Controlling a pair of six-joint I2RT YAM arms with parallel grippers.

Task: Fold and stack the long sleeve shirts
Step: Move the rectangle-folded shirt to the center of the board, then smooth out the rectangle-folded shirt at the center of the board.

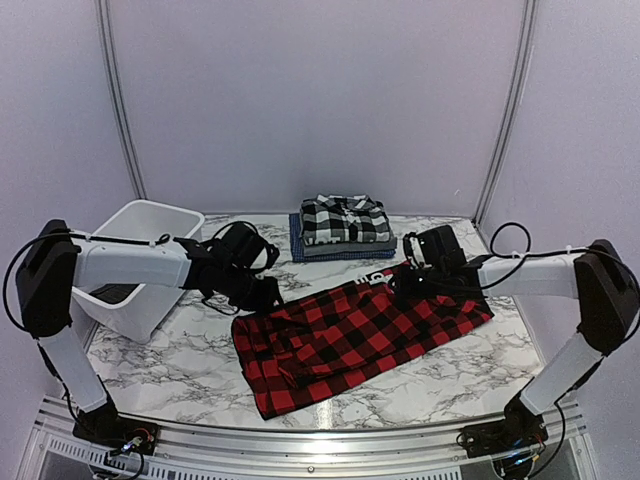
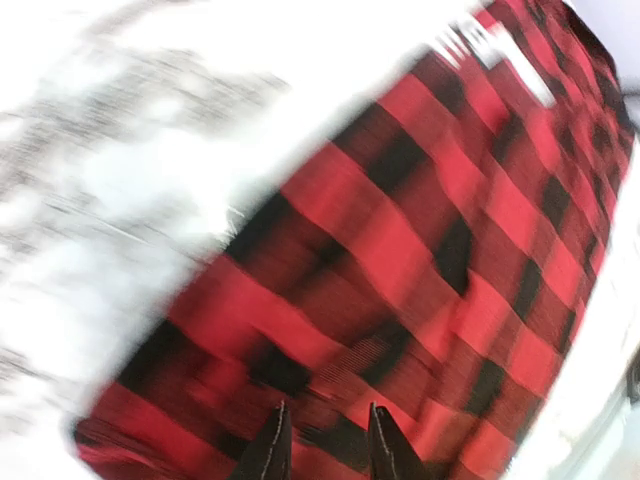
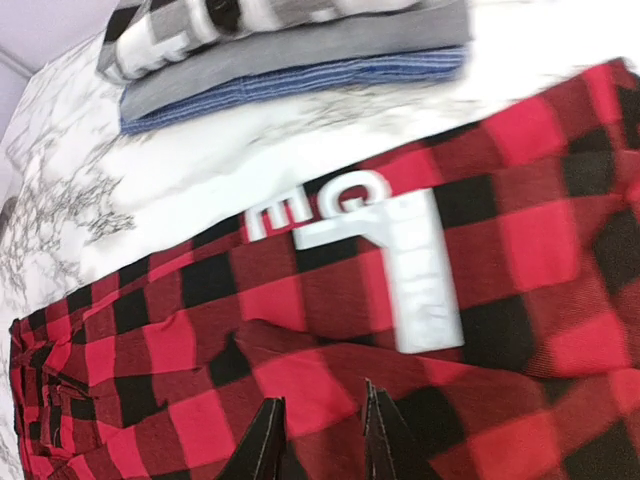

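The red-and-black buffalo check shirt [image 1: 350, 335] lies spread across the middle of the marble table, with a white label [image 3: 420, 280] near its far edge. My left gripper [image 1: 265, 295] is at the shirt's left far corner. In the left wrist view it [image 2: 322, 440] is open just above the red cloth [image 2: 420, 230]. My right gripper [image 1: 405, 285] is at the shirt's far edge. In the right wrist view it [image 3: 318, 435] is open over the cloth, below the label. A folded stack [image 1: 343, 225] sits at the back, with the black-and-white plaid shirt on top of grey and blue ones [image 3: 300, 70].
A white plastic tub [image 1: 135, 265] stands at the left, under my left arm. The marble table top [image 1: 180, 370] shows bare in front of and to the left of the red shirt. Pale walls close in the back and sides.
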